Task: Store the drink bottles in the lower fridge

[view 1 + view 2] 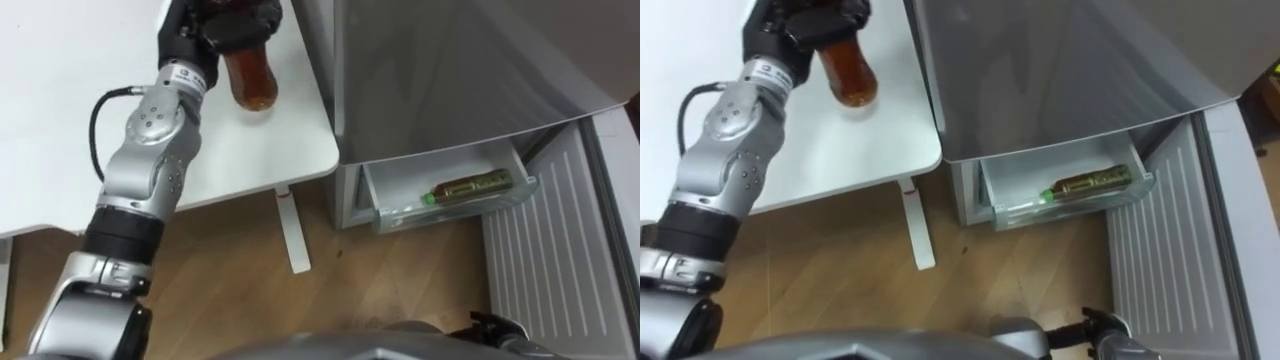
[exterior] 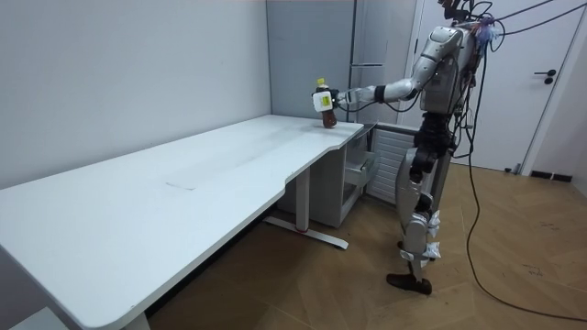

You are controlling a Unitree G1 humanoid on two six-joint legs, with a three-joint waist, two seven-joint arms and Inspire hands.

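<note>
Brown drink bottle (image 1: 252, 80) is sitting in the left hand (image 1: 225, 25) at 11 o'clock, the fingers curling round its upper part over the corner of the white worktop (image 1: 290, 140). I cannot tell whether its base is clear of the surface. At 4 o'clock the lower fridge (image 1: 450, 70) is standing with its drawer (image 1: 400, 215) pulled out, and a green-capped bottle (image 1: 470, 187) is already lying inside. So one drink is looking done, and the held one is waiting to travel across. A dark part at 5 o'clock may be the right hand (image 1: 1108, 330), but I cannot tell its state.
</note>
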